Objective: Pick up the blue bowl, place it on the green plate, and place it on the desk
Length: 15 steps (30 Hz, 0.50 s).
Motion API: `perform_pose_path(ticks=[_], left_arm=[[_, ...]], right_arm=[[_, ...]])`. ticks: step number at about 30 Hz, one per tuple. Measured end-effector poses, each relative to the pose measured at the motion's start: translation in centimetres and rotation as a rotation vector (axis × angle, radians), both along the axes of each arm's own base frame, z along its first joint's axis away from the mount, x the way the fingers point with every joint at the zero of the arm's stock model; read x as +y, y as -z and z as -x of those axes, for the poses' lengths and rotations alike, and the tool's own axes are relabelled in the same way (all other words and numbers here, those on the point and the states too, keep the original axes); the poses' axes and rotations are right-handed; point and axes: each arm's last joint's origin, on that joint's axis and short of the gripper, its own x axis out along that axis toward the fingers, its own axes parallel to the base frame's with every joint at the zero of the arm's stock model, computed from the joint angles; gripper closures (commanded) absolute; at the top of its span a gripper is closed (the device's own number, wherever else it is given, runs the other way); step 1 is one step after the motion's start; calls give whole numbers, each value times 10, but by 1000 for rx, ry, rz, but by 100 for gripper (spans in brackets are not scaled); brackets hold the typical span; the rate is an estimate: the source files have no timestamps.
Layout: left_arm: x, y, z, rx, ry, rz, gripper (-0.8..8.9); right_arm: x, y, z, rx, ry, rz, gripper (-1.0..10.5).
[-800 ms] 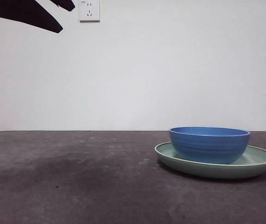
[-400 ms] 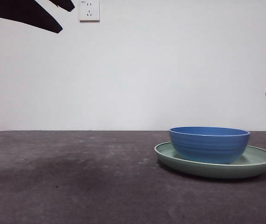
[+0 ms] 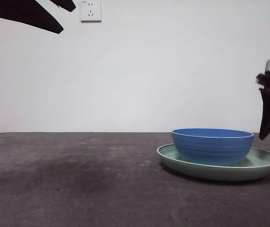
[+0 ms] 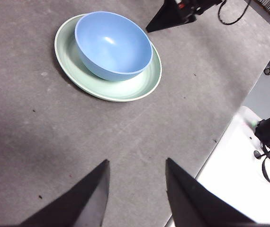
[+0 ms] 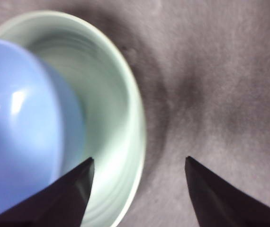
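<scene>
While the blue bowl [image 3: 212, 146] sits upright, mouth up, on the green plate [image 3: 219, 165], the right claw [image 5: 137, 189] hovers agape beside it.

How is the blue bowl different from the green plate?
The bowl is bright blue; the plate is pale green. The bowl is deep with tall ridged sides; the plate is shallow with a low rim. The plate is wider than the bowl. The bowl sits on the plate; the plate sits on the desk. Both are round and glossy.
</scene>
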Motion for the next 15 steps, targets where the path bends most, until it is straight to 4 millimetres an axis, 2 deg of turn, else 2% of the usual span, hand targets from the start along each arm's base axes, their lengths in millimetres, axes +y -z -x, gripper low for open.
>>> perform_pose_path(ticks=[11, 15], left_arm=[[0, 0, 0, -3, 0, 2, 623], [0, 0, 0, -3, 0, 2, 623]], right_arm=[[7, 19, -12, 7, -35, -13, 759], [9, 23, -14, 16, -42, -12, 830]])
